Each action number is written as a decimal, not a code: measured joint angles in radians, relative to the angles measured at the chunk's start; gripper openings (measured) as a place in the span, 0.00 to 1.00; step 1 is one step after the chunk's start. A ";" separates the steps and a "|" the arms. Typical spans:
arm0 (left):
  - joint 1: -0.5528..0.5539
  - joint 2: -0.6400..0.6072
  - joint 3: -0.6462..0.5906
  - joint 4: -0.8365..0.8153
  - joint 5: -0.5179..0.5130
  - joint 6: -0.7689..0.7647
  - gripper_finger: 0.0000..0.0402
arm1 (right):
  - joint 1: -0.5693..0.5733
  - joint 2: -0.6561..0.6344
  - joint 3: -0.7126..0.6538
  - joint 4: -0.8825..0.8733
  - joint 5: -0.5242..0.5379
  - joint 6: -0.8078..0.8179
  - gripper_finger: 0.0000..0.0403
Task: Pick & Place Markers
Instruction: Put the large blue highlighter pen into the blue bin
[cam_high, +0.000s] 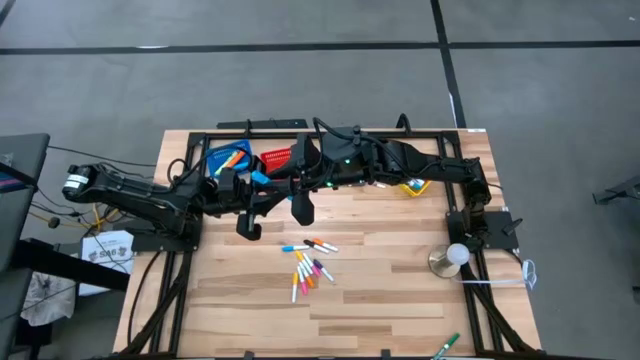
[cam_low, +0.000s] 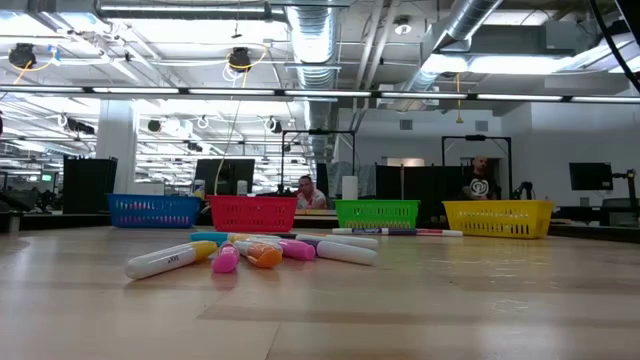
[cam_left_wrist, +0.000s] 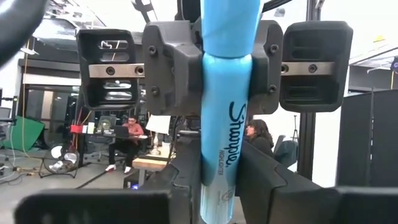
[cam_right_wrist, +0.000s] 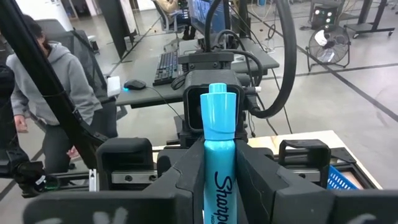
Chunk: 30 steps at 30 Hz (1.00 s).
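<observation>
Loose markers (cam_high: 308, 264) lie clustered at the middle of the desk (cam_high: 380, 300), in front of a row of baskets (cam_low: 377, 213) along its back edge. Above, between cluster and baskets, both arms meet on one marker (cam_left_wrist: 228, 93).

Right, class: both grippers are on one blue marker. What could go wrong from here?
1. The left gripper and right gripper both clamp the blue marker in mid-air. If either arm pulls away before the other lets go, the marker may twist or slip.
2. If it drops, it may land on the table, not in the blue basket.
</observation>
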<state>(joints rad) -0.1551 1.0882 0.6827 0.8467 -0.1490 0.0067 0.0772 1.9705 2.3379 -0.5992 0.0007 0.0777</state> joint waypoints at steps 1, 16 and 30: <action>0.000 0.000 0.000 0.000 -0.001 -0.007 0.20 | 0.000 0.000 0.000 -0.002 0.005 0.001 0.17; 0.001 0.000 0.000 0.000 -0.017 -0.011 0.20 | 0.001 -0.019 -0.002 -0.036 -0.020 0.003 0.55; -0.002 -0.159 0.001 -0.440 -0.352 -0.040 0.19 | -0.003 -0.212 0.000 -0.269 0.254 0.019 0.59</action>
<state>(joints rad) -0.1574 0.9291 0.6838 0.4067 -0.5011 -0.0332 0.0742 1.7583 2.3383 -0.8687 0.2549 0.0965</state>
